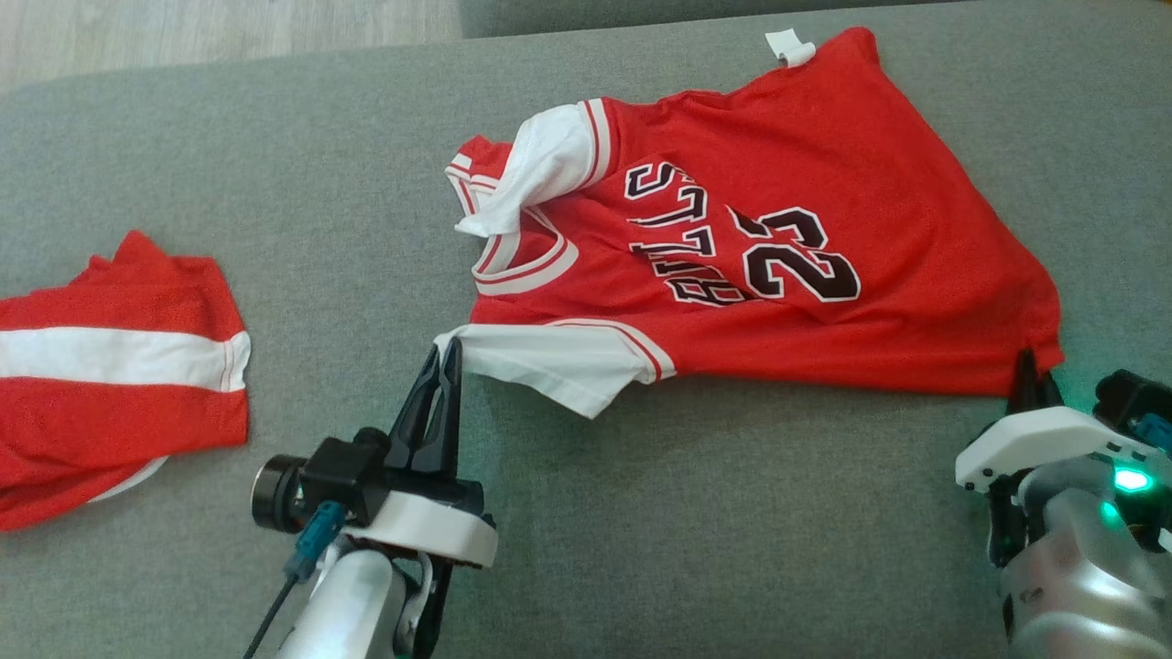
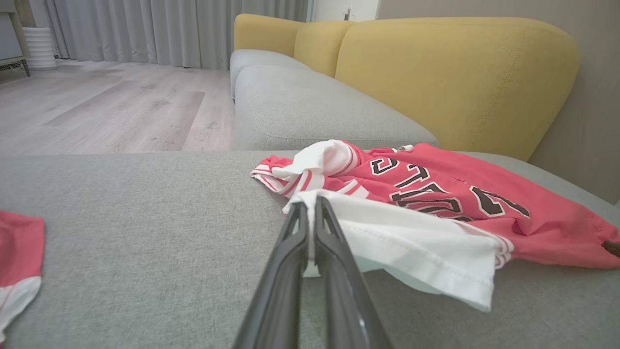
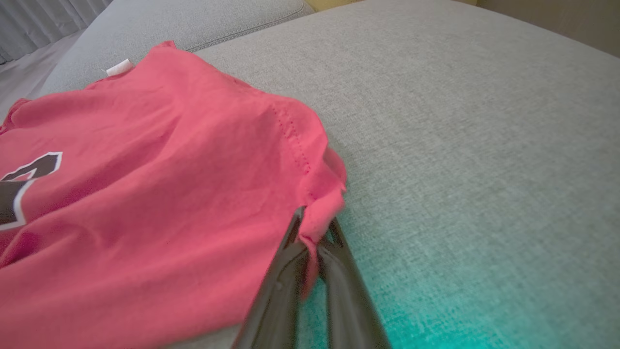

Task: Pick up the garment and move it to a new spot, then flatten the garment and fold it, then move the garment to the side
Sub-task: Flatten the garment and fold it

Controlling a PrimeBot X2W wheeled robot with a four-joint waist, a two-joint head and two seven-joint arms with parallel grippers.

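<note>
The jersey (image 1: 778, 247) lies far right on the sofa (image 1: 641, 549), its white sleeve (image 1: 558, 361) clamped in the left hand (image 1: 449, 352) and its near-right hem corner (image 3: 319, 203) only thinly pinched by the right hand (image 1: 1028, 363), so an uneven lift could tug that corner free.

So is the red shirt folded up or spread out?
Spread out, not folded: the jersey lies open, number showing, but one white sleeve is crumpled.

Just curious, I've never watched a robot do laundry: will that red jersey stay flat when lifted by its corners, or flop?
Probably floppy: the jersey lies wrinkled, one sleeve bunched. It would likely sag between the left gripper and right gripper. It looks thin, so probably light.
</note>
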